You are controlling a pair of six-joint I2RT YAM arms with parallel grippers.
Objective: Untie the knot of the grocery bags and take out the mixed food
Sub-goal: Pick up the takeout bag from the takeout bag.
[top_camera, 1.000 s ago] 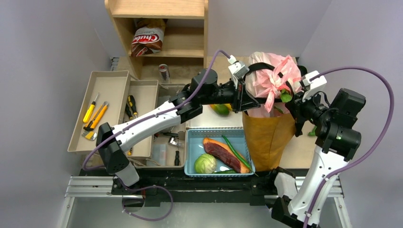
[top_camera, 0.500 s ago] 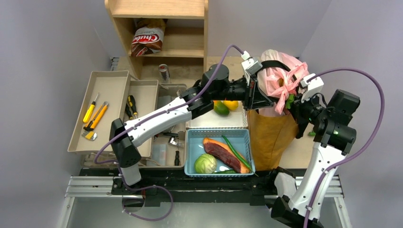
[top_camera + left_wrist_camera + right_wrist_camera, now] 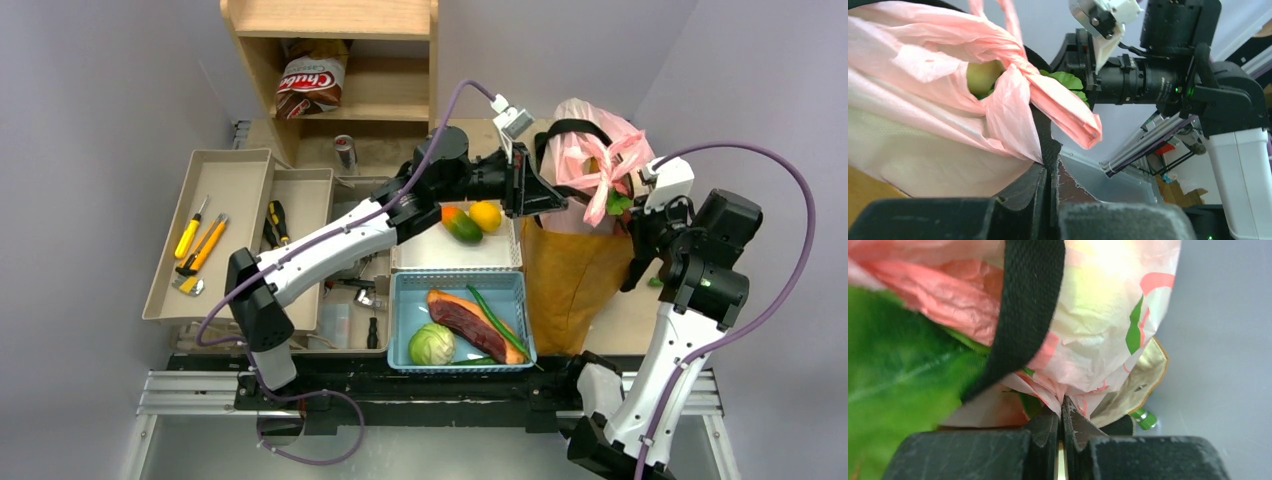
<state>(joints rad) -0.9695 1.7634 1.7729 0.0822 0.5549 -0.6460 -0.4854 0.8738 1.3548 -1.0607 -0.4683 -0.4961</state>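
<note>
1. Grey walls [image 3: 90, 200] all round and a wooden tabletop [image 3: 628, 318], and your action is at the back right. The brown paper bag [image 3: 563, 285] stands there with the pink bag [image 3: 583, 150] bulging out of its mouth.
2. Your left end effector [image 3: 1050, 175] has its fingers pressed flat together. Pink film and a black strap [image 3: 1045, 132] both run down to the tips, and I can't tell which one is caught.
3. Your right end effector [image 3: 1063, 405] is nipped tight on a fold of the pink bag's film, low on the bag's right side, close to the paper bag's rim.
4. The knot [image 3: 1015, 70] sits on top of the pink bag, between your two end effectors. It's tied, with both tails flaring out and a green leaf [image 3: 1063, 80] poking up behind it.
5. Here's the change. Over the last second your left arm pushed in toward the bag and has now eased back to the left. That uncovers the orange [image 3: 486, 215] and the green-and-orange fruit [image 3: 460, 225] beside it.
6. The pink bag has gone to the right too: the tails that hung over the middle of the paper bag now hang by its right-hand rim.
7. My read: you've shifted the bag and drawn the film tauter, but the knot looks no looser. Untying remains the step in hand, and I see no food lifted out of either bag yet.
</note>
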